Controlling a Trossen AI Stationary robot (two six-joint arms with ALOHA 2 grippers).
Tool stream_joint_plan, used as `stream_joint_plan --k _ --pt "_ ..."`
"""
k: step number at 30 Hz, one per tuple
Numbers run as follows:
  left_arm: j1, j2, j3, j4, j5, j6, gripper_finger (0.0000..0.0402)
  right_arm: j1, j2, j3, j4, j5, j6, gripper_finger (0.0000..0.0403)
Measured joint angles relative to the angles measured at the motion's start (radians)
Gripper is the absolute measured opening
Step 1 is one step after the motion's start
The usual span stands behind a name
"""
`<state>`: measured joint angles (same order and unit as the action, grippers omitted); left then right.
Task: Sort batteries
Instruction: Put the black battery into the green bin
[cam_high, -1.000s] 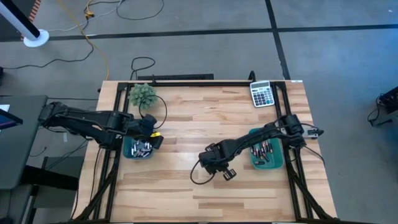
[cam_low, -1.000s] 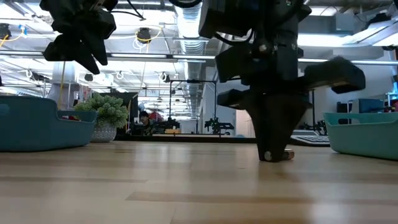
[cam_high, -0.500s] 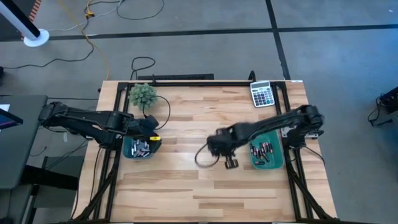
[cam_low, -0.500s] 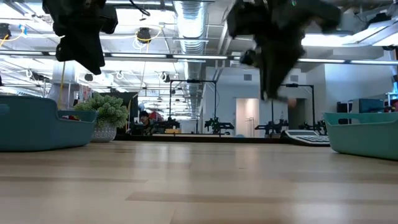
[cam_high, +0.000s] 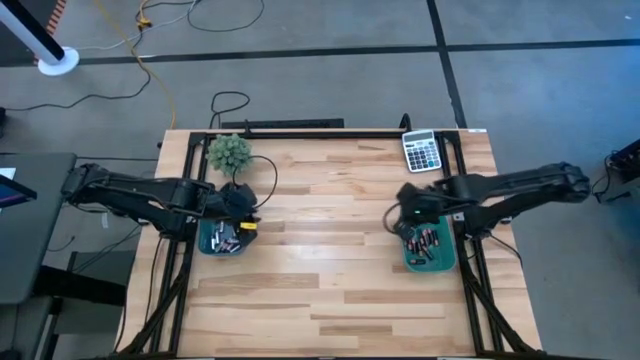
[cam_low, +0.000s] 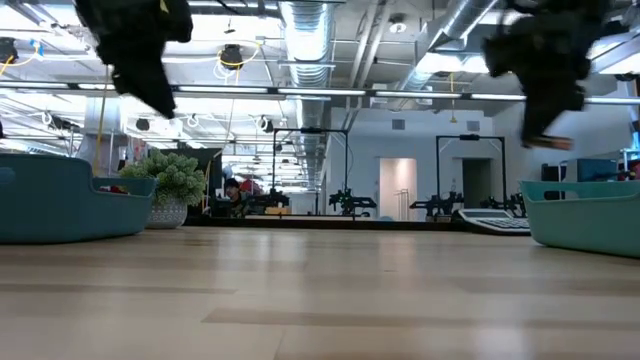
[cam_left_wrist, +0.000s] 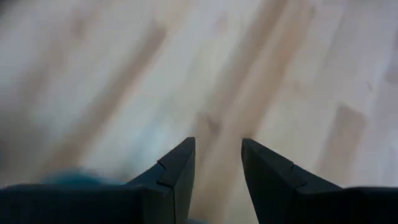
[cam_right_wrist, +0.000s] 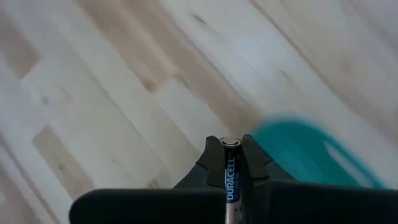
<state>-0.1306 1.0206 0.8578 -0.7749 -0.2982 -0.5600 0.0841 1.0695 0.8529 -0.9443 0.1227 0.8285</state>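
My right gripper (cam_right_wrist: 229, 147) is shut on a dark battery (cam_right_wrist: 230, 173) marked Duracell. It hangs high above the table at the inner edge of the right teal bin (cam_high: 446, 262), which holds several batteries (cam_high: 424, 243). In the low view my right gripper (cam_low: 546, 132) shows at the upper right. My left gripper (cam_left_wrist: 217, 147) is open with nothing between its fingers. It hovers over the inner side of the left teal bin (cam_high: 207, 244), which also holds several batteries (cam_high: 228, 238). My right gripper pinches the battery's sides between its two fingers (cam_right_wrist: 254, 163). The battery lies across the fingers, and its end (cam_right_wrist: 229, 142) sticks out to the side of the fingertips. The fingers slant down from above. The battery is lifted clear, and its coppery end (cam_low: 557, 143) shows below the gripper.
A grey calculator (cam_high: 421, 151) lies at the far right corner and a small potted plant (cam_high: 229, 152) at the far left. Bare wood spans the table's middle and near half between the two bins. Dark frame rails run along both sides.
My right gripper has risen from the table's middle and swung toward the right bin, rolling as it went. The battery, which lay on the wood, has been lifted clear with it. My left gripper has rolled in place over the left bin.
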Motion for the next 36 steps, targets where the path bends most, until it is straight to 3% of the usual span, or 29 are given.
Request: stream_joint_plan --k 4,8,12,22,36 --pt "-0.019 -0.036 -0.090 0.236 -0.101 0.164 0.0128 -0.003 -0.084 -0.106 -0.022 0.001 0.199 0.0009" --pt "-0.018 -0.093 -0.249 0.585 -0.048 0.348 0.0128 -0.017 -0.085 -0.194 -0.020 -0.002 0.317 0.0009" --pt "-0.003 -0.150 -0.376 0.799 -0.019 0.436 0.0128 -0.048 -0.057 -0.247 0.006 -0.025 0.351 0.0009" --pt "0.019 -0.366 -0.609 0.981 0.014 0.482 0.0128 -0.082 0.050 -0.284 0.066 -0.095 0.315 0.0019" --pt "0.019 -0.743 -0.845 1.133 0.031 0.507 0.0128 -0.040 0.054 -0.284 0.081 -0.097 0.292 0.0092"
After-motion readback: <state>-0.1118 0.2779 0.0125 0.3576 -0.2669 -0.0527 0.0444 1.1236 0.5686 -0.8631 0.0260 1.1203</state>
